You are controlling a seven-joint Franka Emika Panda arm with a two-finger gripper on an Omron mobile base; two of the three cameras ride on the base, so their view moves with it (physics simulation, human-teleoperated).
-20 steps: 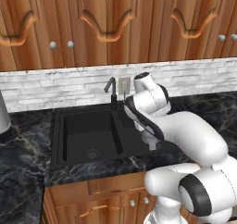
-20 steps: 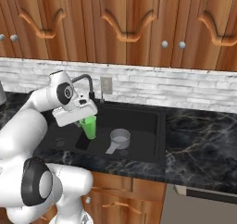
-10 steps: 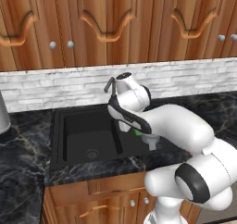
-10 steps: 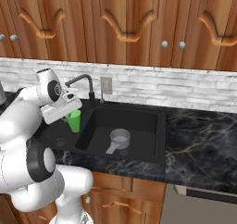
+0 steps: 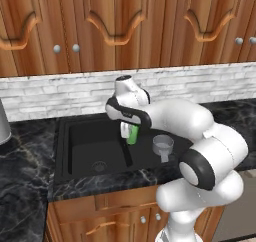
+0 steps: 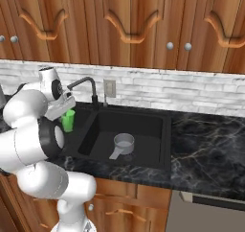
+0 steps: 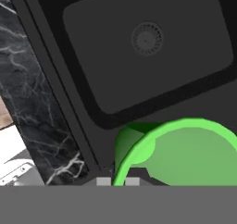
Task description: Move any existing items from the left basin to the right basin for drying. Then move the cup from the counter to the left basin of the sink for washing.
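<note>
At the bottom centre of the hand view, the gripper [image 7: 118, 181] is clamped on the rim of the cup [image 7: 180, 151], a bright green, smooth plastic tumbler whose round open mouth fills the lower right of that frame, with its paler inner floor visible. Beyond the cup, in the upper middle of the hand view, lies the left basin [image 7: 152, 75]: matte black, rectangular with rounded corners, and a small round grey drain [image 7: 147, 39] with a ribbed ring. Along the left edge runs the counter [image 7: 32, 112], glossy black marble with thin white veins.

In the left base view the cup [image 5: 132, 134] hangs at frame centre under the gripper [image 5: 128, 131], raised above the thin black divider [image 5: 126, 153] between the two bowls, clear of both floors. The left basin [image 5: 92, 153] sits left of centre. The right basin [image 5: 175, 136], right of centre, holds a grey translucent round vessel [image 5: 163, 145] with a short handle, resting upright on its floor.

In the right base view the cup [image 6: 68, 120] shows at centre left, over the sink's [image 6: 158, 152] left part. Farther back, a slim black curved faucet [image 6: 86, 87] rises at the sink's rear edge, before a pale stone-tile backsplash [image 6: 191, 89]. Carved wooden cabinets [image 6: 143, 25] span the top of the frame.
</note>
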